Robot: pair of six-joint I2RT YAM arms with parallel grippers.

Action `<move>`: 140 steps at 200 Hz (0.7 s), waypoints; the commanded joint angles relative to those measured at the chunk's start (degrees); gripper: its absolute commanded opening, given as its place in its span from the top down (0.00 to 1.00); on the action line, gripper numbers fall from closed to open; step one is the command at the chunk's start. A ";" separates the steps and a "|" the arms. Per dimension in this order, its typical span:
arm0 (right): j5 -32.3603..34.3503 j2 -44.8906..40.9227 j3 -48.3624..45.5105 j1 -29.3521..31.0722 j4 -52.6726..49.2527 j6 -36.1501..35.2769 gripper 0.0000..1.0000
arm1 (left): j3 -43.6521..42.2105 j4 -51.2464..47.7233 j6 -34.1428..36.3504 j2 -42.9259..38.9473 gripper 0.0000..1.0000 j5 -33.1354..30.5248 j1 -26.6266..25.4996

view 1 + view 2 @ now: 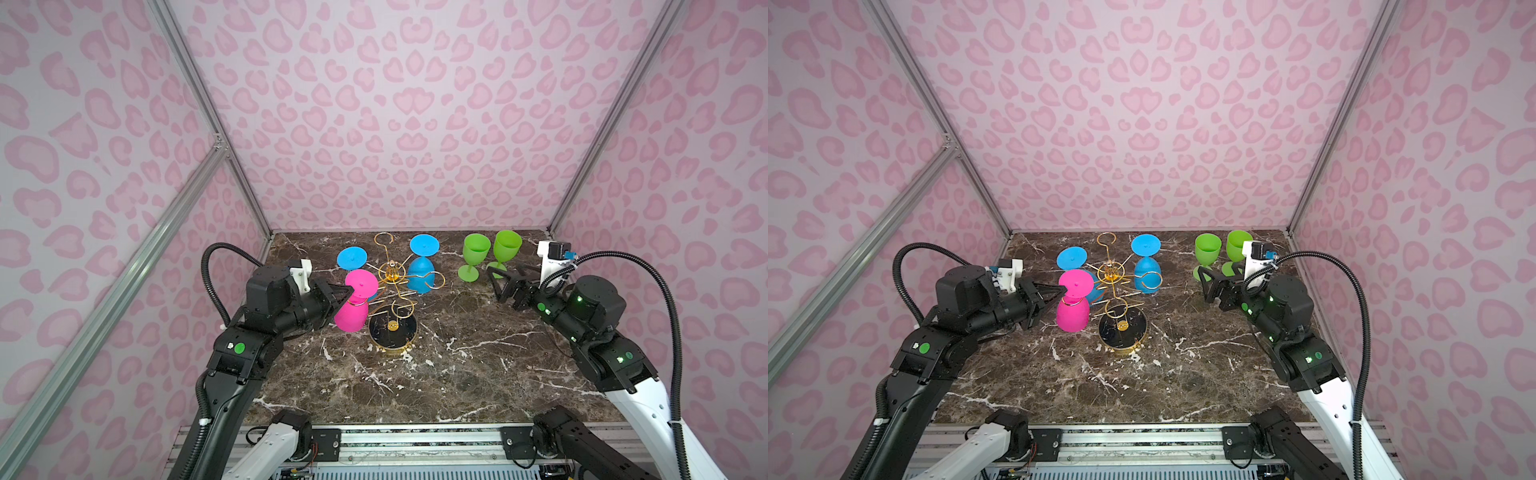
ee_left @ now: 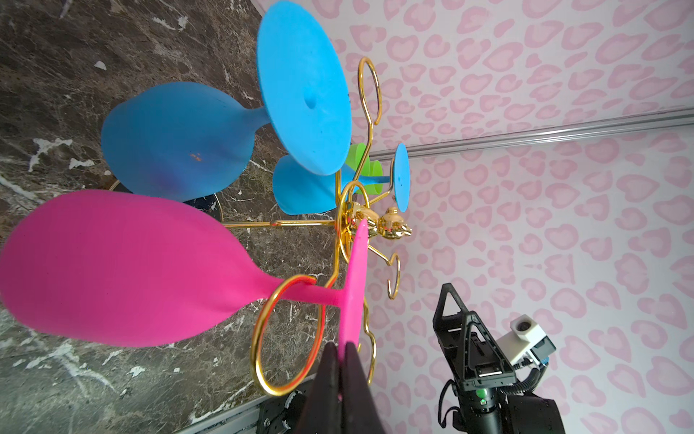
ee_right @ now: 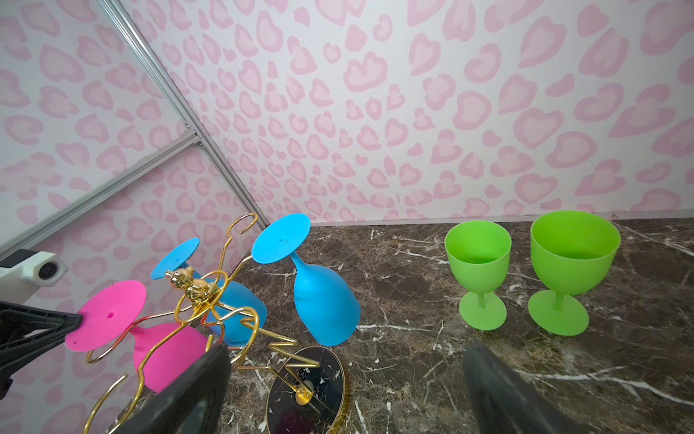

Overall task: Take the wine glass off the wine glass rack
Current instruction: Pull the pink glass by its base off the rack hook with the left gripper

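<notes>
- Near edge: the table carries nothing here; both arms reach in over it.
- Mid-table: the wine glass rack stands upright on its round black base.
- Left side of the rack: the pink wine glass hangs bowl-down, long axis vertical, stem through a gold hook ring, foot disc lying flat above the ring.
- The left gripper is clamped flat on the foot's rim, on the side facing the table's left edge. It is the nearer arm by far.
- Judgement: release depends on drawing the stem sideways out through the ring's gap, not on lifting alone.
- Not resolved: which way that gap faces. The foot covers it in both top views, and the left wrist view shows the ring almost closed.
- Beyond: two blue wine glasses hang bowl-down; the left one's bowl is mostly hidden behind the pink glass.
- Far right corner: two green wine glasses stand upright.
- The right gripper hovers high above the table, well short of them, jaws wide apart, holding nothing.
</notes>
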 commanded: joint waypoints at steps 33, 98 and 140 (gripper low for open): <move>0.12 -0.43 0.70 -0.08 -0.84 -0.93 0.02 | 0.77 2.86 0.45 2.20 0.97 0.36 -0.91; 0.57 -0.70 0.86 -0.34 -1.26 -1.11 0.02 | -0.07 5.52 -1.71 3.46 0.97 -1.21 -1.03; 0.67 -0.96 1.01 -0.68 -1.67 -1.41 0.02 | -0.45 6.91 -3.52 3.83 0.97 -2.38 -0.95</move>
